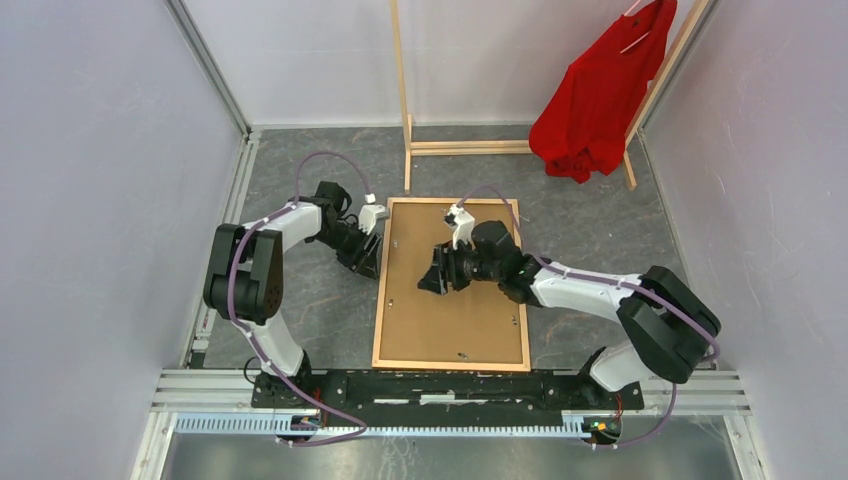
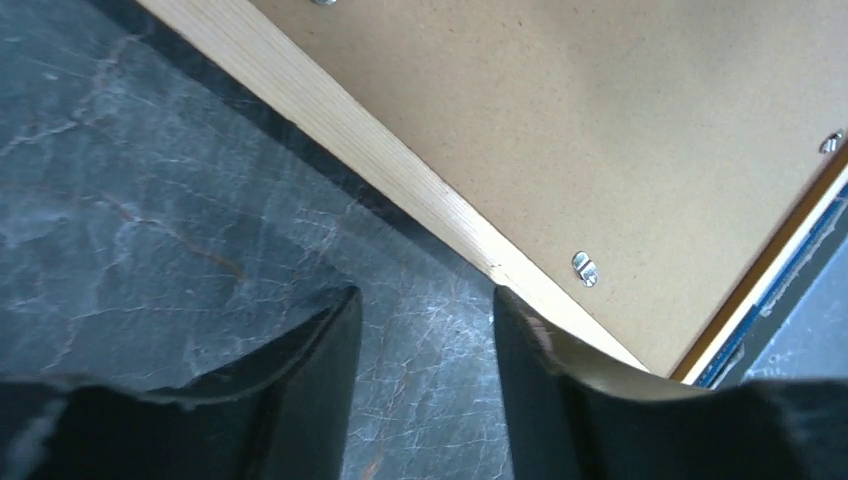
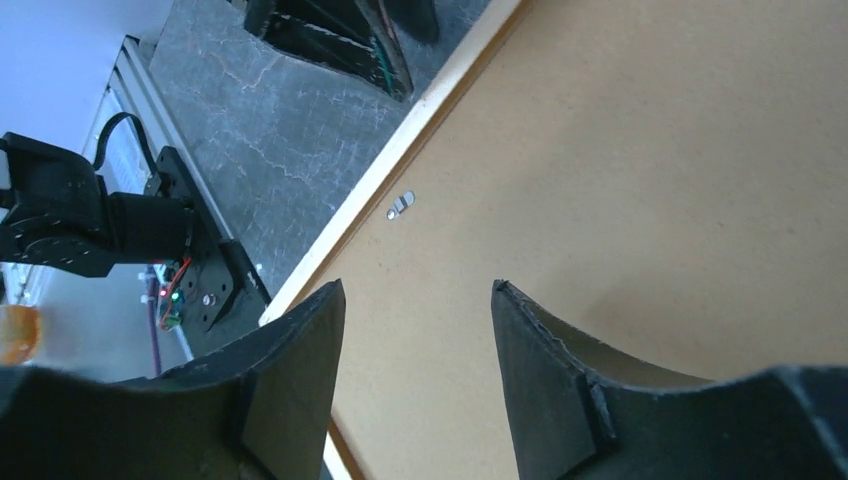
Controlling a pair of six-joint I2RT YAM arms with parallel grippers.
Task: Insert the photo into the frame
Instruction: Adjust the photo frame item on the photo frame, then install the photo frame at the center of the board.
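Observation:
The frame, thin orange-brown wooden strips, lies flat on the grey table with a plain brown backing panel filling it. The photo is hidden. My left gripper is open and empty at the frame's left strip; in the left wrist view the right finger touches or overlaps the strip, with table between the fingers. My right gripper is open and empty just above the panel's upper middle; the right wrist view shows bare panel between its fingers.
Small metal turn clips sit along the panel's edge. A pale wooden clothes rack with a red shirt stands behind the frame. Walls close in on both sides. A metal rail runs along the near edge.

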